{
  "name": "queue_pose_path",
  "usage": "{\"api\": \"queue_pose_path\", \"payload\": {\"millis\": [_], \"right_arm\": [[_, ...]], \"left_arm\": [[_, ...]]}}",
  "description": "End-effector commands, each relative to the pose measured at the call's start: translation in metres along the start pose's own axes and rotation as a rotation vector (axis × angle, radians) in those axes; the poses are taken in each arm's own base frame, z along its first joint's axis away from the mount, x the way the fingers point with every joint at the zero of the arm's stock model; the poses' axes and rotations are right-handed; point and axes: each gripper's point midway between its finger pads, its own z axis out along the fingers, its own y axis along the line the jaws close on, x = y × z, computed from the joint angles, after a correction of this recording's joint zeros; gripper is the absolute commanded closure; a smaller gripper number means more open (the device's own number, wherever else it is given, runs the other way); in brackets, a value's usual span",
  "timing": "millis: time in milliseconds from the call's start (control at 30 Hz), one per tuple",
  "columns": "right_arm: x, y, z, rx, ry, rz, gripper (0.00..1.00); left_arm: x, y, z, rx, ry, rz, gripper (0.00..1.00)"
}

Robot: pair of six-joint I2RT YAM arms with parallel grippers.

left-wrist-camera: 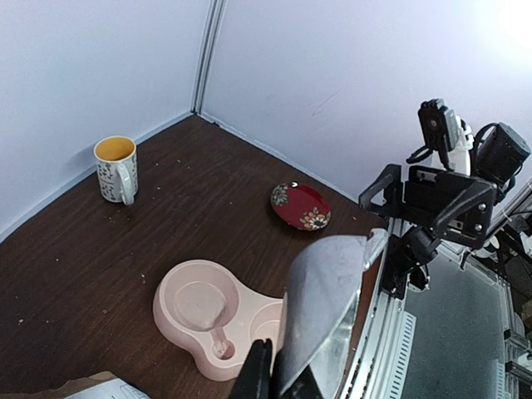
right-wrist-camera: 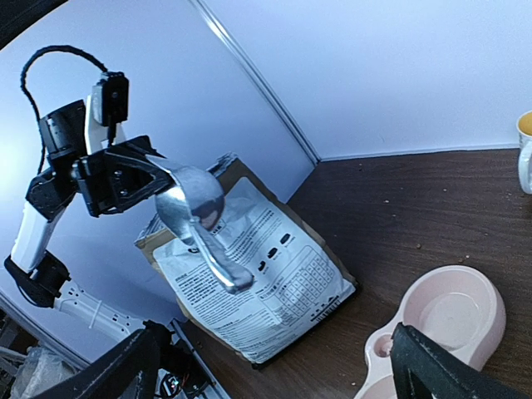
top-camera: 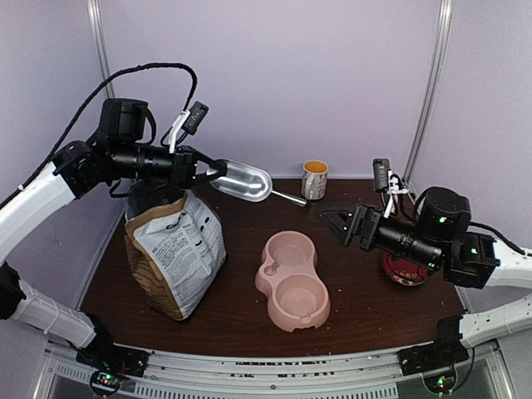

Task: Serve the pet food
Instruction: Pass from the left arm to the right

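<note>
Kibble cannot be made out. The left gripper [top-camera: 205,170] clamps a silvery scoop [top-camera: 243,180] above the bag [top-camera: 174,249], handle level, pointing away from the bag. The right gripper [top-camera: 334,224] gapes wide.

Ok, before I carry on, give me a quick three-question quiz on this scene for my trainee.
1. True or false: both wells of the pink double bowl are full.
2. What do the left jaws hold? A) a sponge B) the metal scoop C) nothing
3. Fill in: the right jaws stand ___, with nothing between them.

Key: 1 false, both wells are empty; 2 B; 3 open.
</note>
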Motion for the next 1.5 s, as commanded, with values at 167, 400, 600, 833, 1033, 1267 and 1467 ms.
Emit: {"api": "queue_pose_path", "payload": {"millis": [167,400,600,833,1033,1267,1467], "right_arm": [[-0.003,0.057,0.028,-0.245,0.018,-0.053,0.0],[-0.01,0.068,0.039,-0.283,-0.022,-0.069,0.04],[-0.015,0.078,0.045,-0.333,-0.058,-0.038,0.22],[-0.017,0.094,0.051,-0.414,-0.071,-0.019,0.42],[-0.02,0.099,0.054,-0.43,-0.087,-0.02,0.5],[-0.015,0.098,0.056,-0.425,-0.061,-0.022,0.62],[-0.012,0.098,0.054,-0.431,-0.046,-0.026,0.67]], "left_arm": [[-0.018,-0.011,-0.007,0.083,-0.089,0.014,1.0],[-0.016,-0.018,-0.005,0.133,-0.09,0.001,1.0],[-0.017,-0.026,-0.005,0.191,-0.098,-0.002,1.0],[-0.016,-0.026,-0.005,0.194,-0.099,-0.003,1.0],[-0.015,-0.026,-0.004,0.193,-0.096,-0.005,1.0],[-0.015,-0.024,-0.003,0.184,-0.094,-0.006,1.0],[-0.015,-0.023,-0.003,0.176,-0.095,-0.006,1.0]]}}
